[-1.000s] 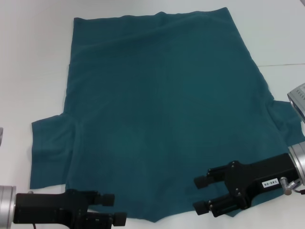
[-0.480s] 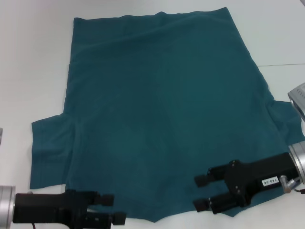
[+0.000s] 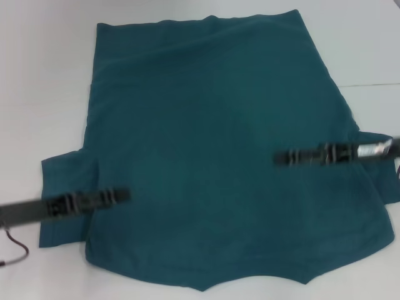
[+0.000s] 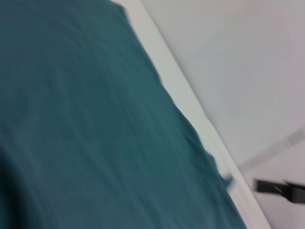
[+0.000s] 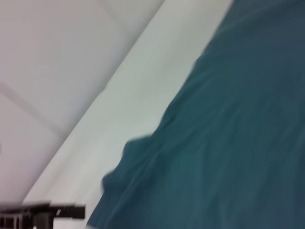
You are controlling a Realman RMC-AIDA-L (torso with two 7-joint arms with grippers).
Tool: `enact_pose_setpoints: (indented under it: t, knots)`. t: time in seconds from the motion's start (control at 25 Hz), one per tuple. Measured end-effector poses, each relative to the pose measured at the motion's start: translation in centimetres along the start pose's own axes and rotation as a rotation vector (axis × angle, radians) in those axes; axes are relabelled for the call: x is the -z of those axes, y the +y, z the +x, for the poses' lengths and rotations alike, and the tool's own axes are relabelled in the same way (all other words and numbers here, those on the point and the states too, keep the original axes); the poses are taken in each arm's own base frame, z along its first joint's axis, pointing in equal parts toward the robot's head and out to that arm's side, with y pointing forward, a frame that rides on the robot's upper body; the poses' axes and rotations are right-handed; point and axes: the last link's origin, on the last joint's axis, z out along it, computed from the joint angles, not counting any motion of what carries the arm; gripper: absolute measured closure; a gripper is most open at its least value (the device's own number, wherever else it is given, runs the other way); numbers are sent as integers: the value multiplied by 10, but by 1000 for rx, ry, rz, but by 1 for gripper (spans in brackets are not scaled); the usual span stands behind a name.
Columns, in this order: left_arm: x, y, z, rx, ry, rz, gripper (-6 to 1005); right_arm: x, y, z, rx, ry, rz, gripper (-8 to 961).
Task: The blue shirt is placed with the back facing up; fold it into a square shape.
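Cloth is covering most of the white table (image 3: 44,81): the blue shirt (image 3: 212,156) is lying spread flat, plain side up, its straight hem toward the far edge and one short sleeve reaching out on the robot's left. The left gripper (image 3: 122,195) is hanging edge-on over that sleeve and the shirt's left side, blurred. The right gripper (image 3: 281,157) is hanging blurred over the shirt's right side, near the other sleeve. Whether either one's jaws are apart or together cannot be told. Both wrist views are showing teal fabric beside bare table.
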Motion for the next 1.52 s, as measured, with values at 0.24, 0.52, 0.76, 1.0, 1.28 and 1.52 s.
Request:
enact_pose_setpoints:
  t: [0.24, 0.52, 0.76, 1.0, 1.28, 1.52]
  knots:
    - [16, -28, 20, 245, 149, 135, 156, 17, -11, -36, -129, -67, 78, 134]
    - [38, -46, 24, 355, 308, 173, 155, 26, -21, -60, -200, -72, 121, 134]
    - [47, -64, 19, 410, 365, 266, 156, 25, -23, -61, -203, -55, 149, 134]
    - [43, -75, 11, 441, 380, 317, 155, 21, -24, -59, -203, -46, 156, 134]
    - [42, -79, 7, 433, 385, 344, 156, 22, -26, -59, -208, -52, 165, 134]
    - [37, -81, 3, 415, 368, 350, 156, 24, -28, -57, -209, -55, 169, 134]
